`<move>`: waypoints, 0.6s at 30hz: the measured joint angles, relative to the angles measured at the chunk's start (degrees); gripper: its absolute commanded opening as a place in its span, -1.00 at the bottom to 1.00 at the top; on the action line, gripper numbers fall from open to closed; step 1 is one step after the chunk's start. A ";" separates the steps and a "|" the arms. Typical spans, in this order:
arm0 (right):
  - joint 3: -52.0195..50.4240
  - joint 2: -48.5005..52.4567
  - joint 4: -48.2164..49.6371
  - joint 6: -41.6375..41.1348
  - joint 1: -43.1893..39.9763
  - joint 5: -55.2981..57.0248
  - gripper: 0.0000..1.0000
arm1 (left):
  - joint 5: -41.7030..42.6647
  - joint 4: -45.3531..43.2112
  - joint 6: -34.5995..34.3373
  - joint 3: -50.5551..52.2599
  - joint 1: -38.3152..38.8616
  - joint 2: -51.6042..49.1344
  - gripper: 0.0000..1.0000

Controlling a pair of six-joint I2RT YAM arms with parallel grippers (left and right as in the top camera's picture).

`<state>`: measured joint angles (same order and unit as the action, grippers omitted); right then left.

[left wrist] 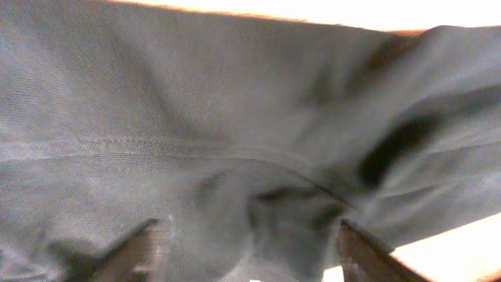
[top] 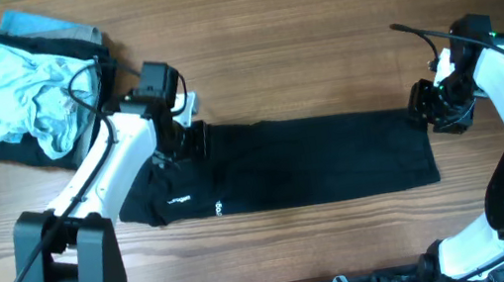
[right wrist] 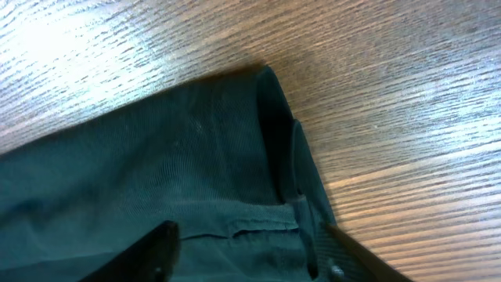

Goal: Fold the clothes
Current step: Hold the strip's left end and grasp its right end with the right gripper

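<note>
On the table (top: 316, 31), long black T-shirt (top: 316, 166) near a pale clothes pile (top: 35, 93)

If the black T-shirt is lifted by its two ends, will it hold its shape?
Probably not: the black T-shirt lies flat in a long band and creases softly in the left wrist view, so its middle would likely sag. Its folded edge looks thin, so probably light. Pushed on the wooden table, it would likely bunch rather than slide whole.
</note>
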<state>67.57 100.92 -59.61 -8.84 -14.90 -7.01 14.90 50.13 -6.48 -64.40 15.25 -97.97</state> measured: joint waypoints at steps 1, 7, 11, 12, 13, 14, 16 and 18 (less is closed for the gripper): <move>0.00 0.00 -0.35 -0.02 0.00 0.09 0.16 | -0.07 -1.05 -0.39 1.18 0.00 -0.02 -0.38; -0.63 0.00 -0.94 -0.15 0.00 1.77 0.04 | -3.13 -12.11 -3.10 9.75 0.00 -0.09 -0.73; -4.17 0.00 2.34 0.11 0.00 1.60 -0.25 | -4.39 -16.96 -6.45 12.61 0.00 0.33 -0.78; -4.98 0.00 2.97 0.48 0.00 1.36 -0.25 | -4.61 -17.59 -7.13 12.98 -0.02 0.50 -0.79; -6.03 0.00 3.82 0.39 0.00 0.92 -0.26 | -4.92 -18.18 -8.02 13.42 -0.02 0.76 -0.79; -6.60 0.00 4.15 0.52 0.00 0.66 -0.28 | -5.16 -18.51 -8.76 13.66 0.00 0.94 -0.79; -8.09 0.00 4.44 0.61 0.00 0.13 -0.37 | -5.79 -18.97 -10.58 14.05 0.00 1.22 -0.79; -8.55 0.00 4.35 0.57 0.00 -0.15 -0.73 | -6.19 -19.10 -12.39 14.12 0.00 1.27 -0.78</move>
<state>59.02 100.92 -55.27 -8.27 -14.90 -7.16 8.71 31.03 -18.87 -50.28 15.25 -96.71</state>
